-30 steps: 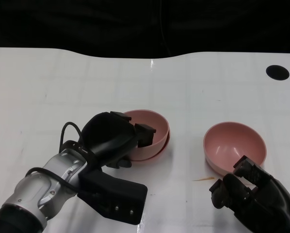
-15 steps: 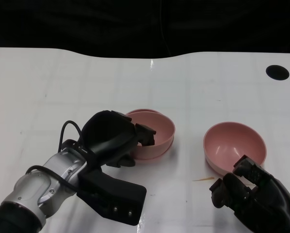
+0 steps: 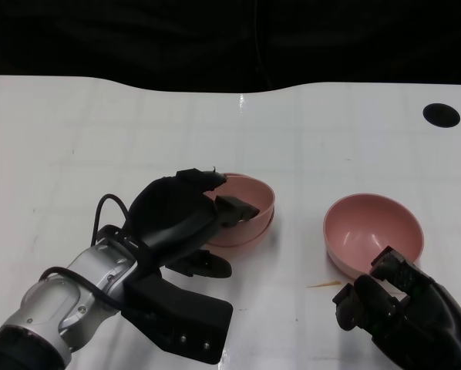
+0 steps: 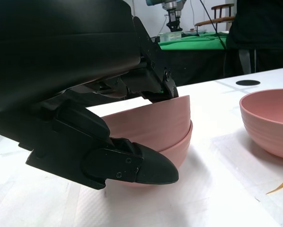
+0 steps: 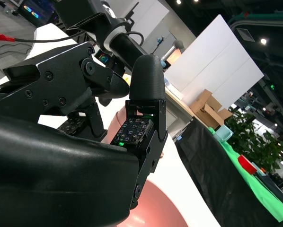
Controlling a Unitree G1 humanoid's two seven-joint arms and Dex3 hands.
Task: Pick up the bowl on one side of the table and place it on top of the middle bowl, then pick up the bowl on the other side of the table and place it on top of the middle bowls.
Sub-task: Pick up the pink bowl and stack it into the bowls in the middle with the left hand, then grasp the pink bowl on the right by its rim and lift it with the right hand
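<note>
Head view first: the pink bowl (image 3: pixel 242 202) I carried in now sits nested in the middle bowl (image 3: pixel 246 233), the pair standing near the centre of the white bench (image 3: pixel 307 139). My left robot hand (image 3: pixel 180 216) is on the near-left side of that stack, a fingertip hooked over the top bowl's rim and the thumb under the side; in the left wrist view the top bowl (image 4: pixel 153 118) sits seated inside the lower one (image 4: pixel 172 149), tilted a little toward the hand, and I judge the hand has opened and let go of its rim. To the right of the stack, well apart, stands the remaining bowl (image 3: pixel 374 233), upright and empty. My right robot hand (image 3: pixel 400 312) waits just at that bowl's near edge, fingers nearly closed and holding nothing, one fingertip close to the rim; I cannot tell whether it touches.

These bowls look like thin, stiff plastic: light, smooth and likely to slide on the bench if nudged. I would take the remaining bowl at its near rim, one finger inside and the thumb outside, and lift straight up. A small orange sliver (image 3: pixel 323 284) lies on the bench between the stack and that bowl.
</note>
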